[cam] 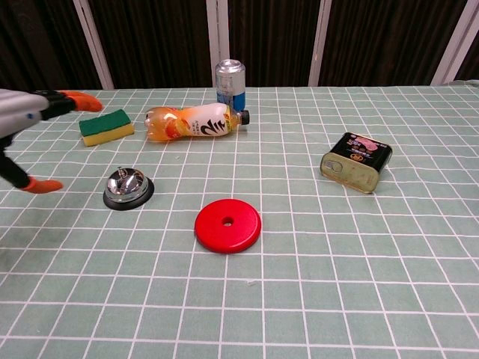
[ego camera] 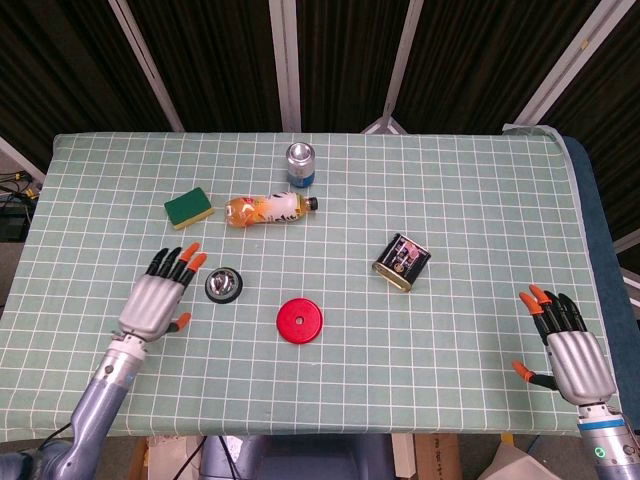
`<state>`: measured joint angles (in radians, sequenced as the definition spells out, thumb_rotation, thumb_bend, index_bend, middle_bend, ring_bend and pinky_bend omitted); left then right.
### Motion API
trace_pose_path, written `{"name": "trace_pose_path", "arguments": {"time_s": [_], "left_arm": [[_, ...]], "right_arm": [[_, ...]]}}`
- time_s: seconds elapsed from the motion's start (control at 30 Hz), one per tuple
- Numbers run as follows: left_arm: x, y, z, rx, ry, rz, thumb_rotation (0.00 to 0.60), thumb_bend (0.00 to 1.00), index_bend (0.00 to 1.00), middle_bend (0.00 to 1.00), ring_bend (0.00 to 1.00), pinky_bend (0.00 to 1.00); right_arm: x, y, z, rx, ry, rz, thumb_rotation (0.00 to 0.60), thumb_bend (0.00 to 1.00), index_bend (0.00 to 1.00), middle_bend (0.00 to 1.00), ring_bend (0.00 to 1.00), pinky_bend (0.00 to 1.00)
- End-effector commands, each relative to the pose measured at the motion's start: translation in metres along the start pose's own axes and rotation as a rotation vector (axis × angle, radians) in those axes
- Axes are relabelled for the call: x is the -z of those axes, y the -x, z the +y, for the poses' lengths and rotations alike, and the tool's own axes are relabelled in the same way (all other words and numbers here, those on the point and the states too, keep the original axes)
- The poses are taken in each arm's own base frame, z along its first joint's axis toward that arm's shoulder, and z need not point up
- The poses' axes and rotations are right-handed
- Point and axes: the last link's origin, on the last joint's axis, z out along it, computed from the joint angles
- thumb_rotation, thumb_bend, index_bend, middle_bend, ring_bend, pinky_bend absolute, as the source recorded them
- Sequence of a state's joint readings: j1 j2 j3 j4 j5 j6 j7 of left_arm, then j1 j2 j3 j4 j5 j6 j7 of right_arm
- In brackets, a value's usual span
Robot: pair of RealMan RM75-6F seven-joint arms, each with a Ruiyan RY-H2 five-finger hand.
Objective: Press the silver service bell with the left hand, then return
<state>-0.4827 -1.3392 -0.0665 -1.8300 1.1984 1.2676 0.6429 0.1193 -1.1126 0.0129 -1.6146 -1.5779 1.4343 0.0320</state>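
Note:
The silver service bell (ego camera: pixel 224 285) (cam: pixel 129 187) stands on its black base on the green checked table (ego camera: pixel 450 210), left of centre. My left hand (ego camera: pixel 158 296) (cam: pixel 30 112) hovers to the left of the bell, clear of it, fingers spread and holding nothing. In the chest view only its fingertips and thumb show at the left edge. My right hand (ego camera: pixel 568 349) hovers open near the table's front right corner, far from the bell.
A red disc (ego camera: pixel 300 320) (cam: pixel 227 225) lies right of the bell. Behind are a green-and-yellow sponge (ego camera: pixel 188 208) (cam: pixel 105 126), a lying orange drink bottle (ego camera: pixel 268 208) (cam: pixel 193 123) and an upright can (ego camera: pixel 300 163) (cam: pixel 231 84). A flat tin (ego camera: pixel 401 262) (cam: pixel 356 161) lies centre right.

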Motion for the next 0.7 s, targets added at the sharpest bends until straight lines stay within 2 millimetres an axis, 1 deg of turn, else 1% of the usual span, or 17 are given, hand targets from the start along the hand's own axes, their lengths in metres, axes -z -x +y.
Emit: {"name": "trace_pose_path", "arguments": {"time_s": [0.03,0.13,0.27,0.33,0.47,0.53,0.6,0.7], "left_arm": [[0.050,-0.004,-0.032,-0.011,-0.072,0.016,0.600,0.31,0.00,0.00,0.00,0.00],[0.078,-0.004,-0.056,-0.014,-0.124,0.023,0.600,0.28,0.00,0.00,0.00,0.00],[0.113,-0.001,-0.082,0.020,-0.191,0.016,0.600,0.18,0.00,0.00,0.00,0.00],[0.130,0.001,-0.093,0.025,-0.215,0.008,0.600,0.16,0.00,0.00,0.00,0.00],[0.150,-0.002,-0.108,0.011,-0.238,0.036,0.600,0.15,0.00,0.00,0.00,0.00],[0.157,-0.002,-0.112,0.020,-0.245,0.046,0.600,0.15,0.00,0.00,0.00,0.00],[0.160,-0.002,-0.115,0.032,-0.253,0.054,0.600,0.15,0.00,0.00,0.00,0.00],[0.160,-0.001,-0.117,0.041,-0.251,0.053,0.600,0.15,0.00,0.00,0.00,0.00]], "right_arm": [[0.000,0.001,-0.001,0.005,-0.001,0.000,0.600,0.22,0.00,0.00,0.00,0.00],[0.000,0.001,-0.001,0.012,0.001,0.004,0.600,0.22,0.00,0.00,0.00,0.00],[0.001,0.001,0.000,0.019,0.004,0.009,0.600,0.22,0.00,0.00,0.00,0.00],[0.001,0.000,0.000,0.021,0.003,0.010,0.600,0.22,0.00,0.00,0.00,0.00],[0.001,0.001,0.000,0.022,0.001,0.008,0.600,0.22,0.00,0.00,0.00,0.00],[0.001,0.001,-0.001,0.021,-0.001,0.006,0.600,0.22,0.00,0.00,0.00,0.00],[0.001,0.001,-0.001,0.022,-0.003,0.005,0.600,0.22,0.00,0.00,0.00,0.00],[0.001,0.002,-0.002,0.025,-0.007,0.006,0.600,0.22,0.00,0.00,0.00,0.00]]}}
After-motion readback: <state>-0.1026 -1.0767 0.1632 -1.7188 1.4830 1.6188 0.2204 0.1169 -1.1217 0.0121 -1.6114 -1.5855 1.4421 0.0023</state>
